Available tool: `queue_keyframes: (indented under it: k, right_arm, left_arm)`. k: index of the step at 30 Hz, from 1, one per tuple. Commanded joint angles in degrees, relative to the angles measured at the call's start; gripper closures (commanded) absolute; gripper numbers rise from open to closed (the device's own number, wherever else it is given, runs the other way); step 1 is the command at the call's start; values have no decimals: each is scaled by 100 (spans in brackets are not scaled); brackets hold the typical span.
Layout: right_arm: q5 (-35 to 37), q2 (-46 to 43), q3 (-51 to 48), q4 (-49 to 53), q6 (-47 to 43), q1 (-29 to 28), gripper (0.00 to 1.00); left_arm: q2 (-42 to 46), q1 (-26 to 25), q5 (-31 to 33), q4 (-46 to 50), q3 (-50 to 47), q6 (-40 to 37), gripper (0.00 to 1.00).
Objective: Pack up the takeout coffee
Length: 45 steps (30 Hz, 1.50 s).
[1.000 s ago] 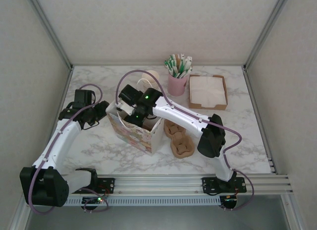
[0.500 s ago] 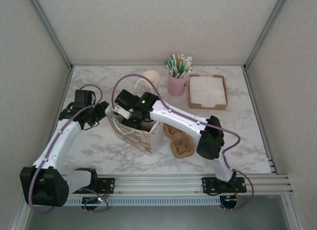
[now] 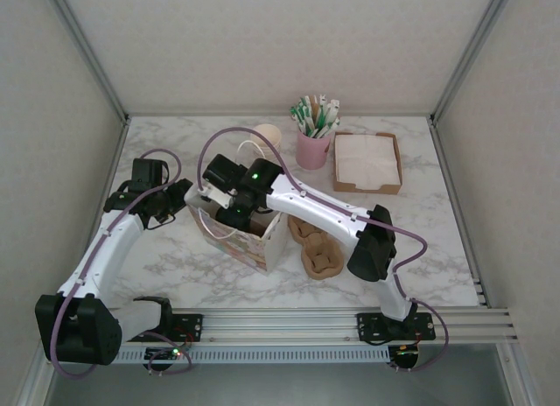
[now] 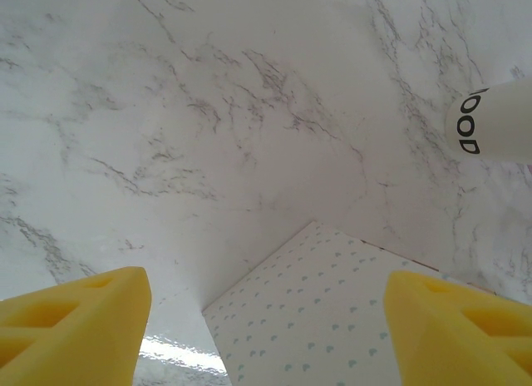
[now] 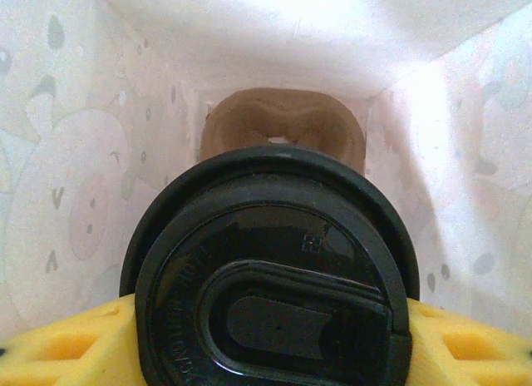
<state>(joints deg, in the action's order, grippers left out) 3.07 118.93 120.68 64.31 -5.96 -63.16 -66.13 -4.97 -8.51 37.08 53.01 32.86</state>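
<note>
The right pincer point(image 5: 270, 340) grips the black-lidded coffee cup point(image 5: 270, 269) inside the paper bag point(image 3: 249, 240), which stands toward the worktop's point(image 3: 175, 257) left edge, while the left pincer point(image 4: 266, 328) stands open beside the bag.

White marble-pattern tabletop point(image 3: 446, 240), grey veining, slightly glossy; the left wrist view catches a bright glare patch on the tabletop point(image 4: 179, 353). Enclosed on three sides by pale, finely textured panels: left wall point(image 3: 52, 161), back wall point(image 3: 280, 47), right wall point(image 3: 516, 161). Slanting aluminium posts at the back corners, left post point(image 3: 87, 52) and right post point(image 3: 470, 52). Ribbed aluminium rail point(image 3: 289, 318) along the near edge. Light even and diffuse, shadows soft.
</note>
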Motion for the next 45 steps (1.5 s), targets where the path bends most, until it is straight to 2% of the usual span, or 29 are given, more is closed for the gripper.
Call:
queue_keyframes:
  k: [1,18,25,28,34,40,45]
  right_arm:
    - [201,106,-137,266,51,-10,47]
    - [138,335,-673,160,109,-7,48]
    - [-728,-91,-745,-479,475,62,47]
    - [-517,-91,-557,-512,578,60,47]
    - [400,-107,-425,-604,441,-30,47]
    - [604,-145,-406,-794,341,-78,47]
    - [673,238,-389,-581,313,-77,47]
  left_arm:
    - [12,74,-39,-20,-63,60,26]
    - [-5,71,-30,-45,-72,80,26]
    - [-5,75,-48,-47,-63,89,26]
    - [-15,71,-80,-69,-89,106,26]
    - [-41,74,-78,-100,-125,98,26]
    - [-58,72,-70,-110,-148,98,26]
    - [-59,75,-69,-108,-151,98,26]
